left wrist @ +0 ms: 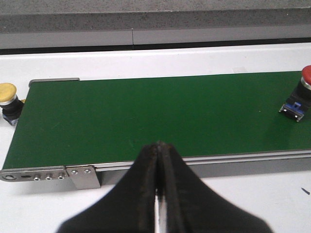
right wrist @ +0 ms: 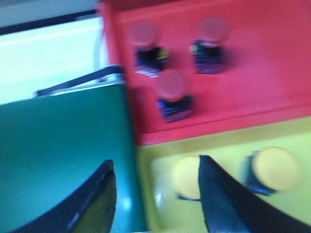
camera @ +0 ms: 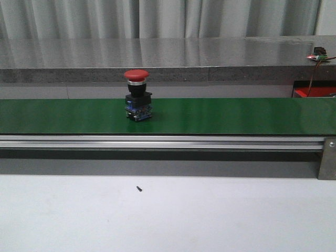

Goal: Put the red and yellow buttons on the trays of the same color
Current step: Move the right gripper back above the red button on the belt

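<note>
A red button (camera: 137,94) stands upright on the green belt (camera: 220,115); the left wrist view shows this red button (left wrist: 301,94) at the frame's edge. A yellow button (left wrist: 8,97) lies on the white table just off the belt's end. My left gripper (left wrist: 159,145) is shut and empty, over the belt's near rail. In the blurred right wrist view, my right gripper (right wrist: 155,162) is open and empty over the border between the belt and the yellow tray (right wrist: 218,141). Two yellow buttons (right wrist: 274,170) sit in that tray. The red tray (right wrist: 262,82) holds three red buttons (right wrist: 174,94).
A metal rail (camera: 157,142) runs along the belt's front, with a bracket (camera: 328,157) at its right end. A small dark screw (camera: 139,188) lies on the white table. A grey ledge (camera: 157,58) runs behind the belt. A corner of the red tray (camera: 314,92) shows at the right.
</note>
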Robot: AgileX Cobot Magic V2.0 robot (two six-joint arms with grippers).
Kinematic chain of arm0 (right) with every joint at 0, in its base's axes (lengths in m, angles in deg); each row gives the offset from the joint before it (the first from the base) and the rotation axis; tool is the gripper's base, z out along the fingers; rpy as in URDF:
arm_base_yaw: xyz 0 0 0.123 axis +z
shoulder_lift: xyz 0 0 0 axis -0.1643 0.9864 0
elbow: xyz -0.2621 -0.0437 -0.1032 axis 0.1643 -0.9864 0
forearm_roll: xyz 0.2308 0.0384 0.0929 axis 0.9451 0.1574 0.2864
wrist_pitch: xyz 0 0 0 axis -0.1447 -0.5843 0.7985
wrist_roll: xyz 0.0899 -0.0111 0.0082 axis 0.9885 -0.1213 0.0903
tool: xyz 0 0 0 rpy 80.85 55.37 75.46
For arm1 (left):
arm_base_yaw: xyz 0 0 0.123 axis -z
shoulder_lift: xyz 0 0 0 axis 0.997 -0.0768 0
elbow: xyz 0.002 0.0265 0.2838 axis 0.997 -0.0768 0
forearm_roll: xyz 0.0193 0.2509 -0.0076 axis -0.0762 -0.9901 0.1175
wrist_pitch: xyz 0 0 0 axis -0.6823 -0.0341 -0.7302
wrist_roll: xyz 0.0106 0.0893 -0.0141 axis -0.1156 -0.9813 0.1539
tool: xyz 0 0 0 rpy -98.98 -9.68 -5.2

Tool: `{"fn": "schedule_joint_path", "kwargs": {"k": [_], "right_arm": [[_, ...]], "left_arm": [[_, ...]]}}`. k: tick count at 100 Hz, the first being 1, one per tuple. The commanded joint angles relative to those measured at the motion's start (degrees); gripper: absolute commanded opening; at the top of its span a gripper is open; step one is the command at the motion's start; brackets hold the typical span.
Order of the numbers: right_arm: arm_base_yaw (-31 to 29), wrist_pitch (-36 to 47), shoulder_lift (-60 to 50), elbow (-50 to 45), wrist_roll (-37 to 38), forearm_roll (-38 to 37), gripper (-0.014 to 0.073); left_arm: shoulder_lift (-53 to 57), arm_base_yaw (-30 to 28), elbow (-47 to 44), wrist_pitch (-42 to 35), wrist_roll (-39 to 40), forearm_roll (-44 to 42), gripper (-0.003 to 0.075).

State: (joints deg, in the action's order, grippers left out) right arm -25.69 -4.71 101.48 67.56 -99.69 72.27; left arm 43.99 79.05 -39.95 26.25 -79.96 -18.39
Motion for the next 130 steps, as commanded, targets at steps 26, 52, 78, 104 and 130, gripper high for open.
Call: {"fn": "schedule_joint_path", "kwargs": {"k": [26, 52, 78, 104, 130], "right_arm": [[13.40, -3.50, -1.77, 7.89, -0.93, 0.35, 0.0402], [19.76, -9.42, -1.23, 13.17, -1.73, 0.40, 0.0612], [25.51, -17.23, 3.86, 19.84, -1.93, 0.40, 0.0589], [31.82, -23.92, 12.39, 28.25, -2.58, 0.40, 0.0589], [36.25, -25.62, 20.28, 35.43, -5.13, 0.40, 0.0589]], "left_arm": [[0.21, 0.27, 1.61, -3.54, 0.02, 1.62, -0.0020], [0.21, 0.27, 1.61, -3.54, 0.02, 1.62, -0.0020], [0.21, 0.27, 1.61, -3.54, 0.02, 1.62, -0.0020], [0.21, 0.27, 1.61, -3.54, 0.02, 1.62, -0.0020], [0.21, 0.27, 1.61, -3.54, 0.02, 1.62, -0.0020]]}}
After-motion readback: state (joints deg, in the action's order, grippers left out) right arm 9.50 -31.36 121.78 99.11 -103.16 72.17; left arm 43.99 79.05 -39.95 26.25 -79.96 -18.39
